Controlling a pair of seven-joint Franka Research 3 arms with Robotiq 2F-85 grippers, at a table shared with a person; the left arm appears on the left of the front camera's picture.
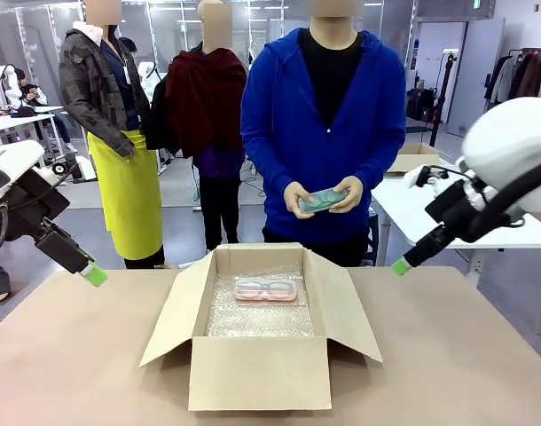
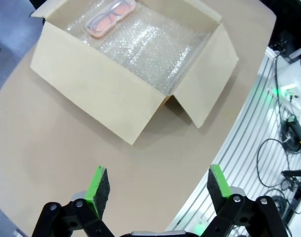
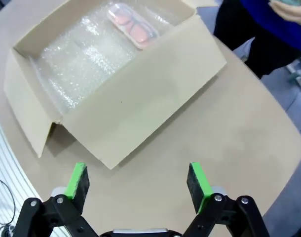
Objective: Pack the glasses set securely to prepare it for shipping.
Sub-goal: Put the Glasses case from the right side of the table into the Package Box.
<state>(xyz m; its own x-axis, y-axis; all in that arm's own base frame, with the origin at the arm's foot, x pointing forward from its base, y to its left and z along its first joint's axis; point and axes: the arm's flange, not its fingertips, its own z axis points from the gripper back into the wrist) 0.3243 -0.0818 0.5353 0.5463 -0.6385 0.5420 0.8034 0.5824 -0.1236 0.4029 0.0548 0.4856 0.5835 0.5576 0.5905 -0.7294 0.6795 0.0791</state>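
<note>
Fingers [image 1: 348,195] cover part of the mint green case [image 1: 322,201], held in the person's hands [image 1: 296,197] beyond the table's [image 1: 75,355] far edge; its contents are hard to make out. The pale pink case [image 1: 266,289] lies on bubble wrap [image 1: 253,324] at the far end of the open cardboard box [image 1: 257,377], mid-table. The left end effector [image 2: 155,181] and right end effector [image 3: 138,178] both gape wide, empty.
</note>
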